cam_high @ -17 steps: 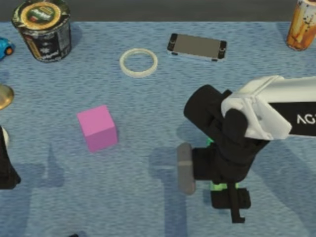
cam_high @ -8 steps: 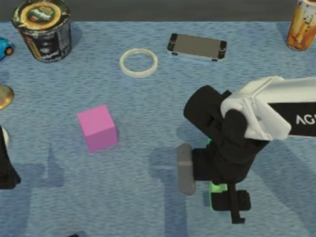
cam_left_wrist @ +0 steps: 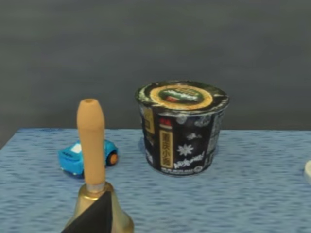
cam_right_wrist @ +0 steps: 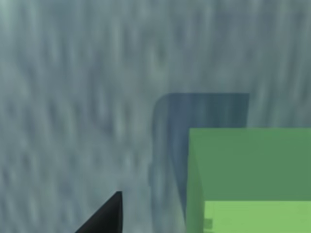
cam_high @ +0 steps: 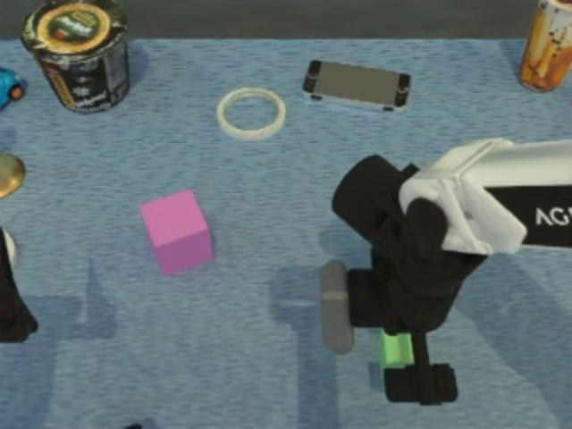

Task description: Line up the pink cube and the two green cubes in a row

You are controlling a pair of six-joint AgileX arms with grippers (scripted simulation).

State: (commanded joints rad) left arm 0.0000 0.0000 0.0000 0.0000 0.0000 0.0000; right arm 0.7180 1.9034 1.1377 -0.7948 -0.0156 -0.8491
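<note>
Right end effector [cam_high: 413, 353] low over tabletop [cam_high: 268, 357], pinching green cube [cam_high: 394, 347] by flat sides (second green hidden). Light, rigid. Pink cube [cam_high: 175, 231] well apart. Left arm parked.

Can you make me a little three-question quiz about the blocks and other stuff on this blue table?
1. True or false: the pink cube sits right beside the green cube.
2. Which arm is at the green cube? A) left B) right
3. Fill in: the white ring lies between the noodle cup and the ______.

Key
1. False. The pink cube sits apart, toward the table's left; the green cube is under the right gripper.
2. B. The left arm is parked at the table's left edge.
3. Phone.
</note>
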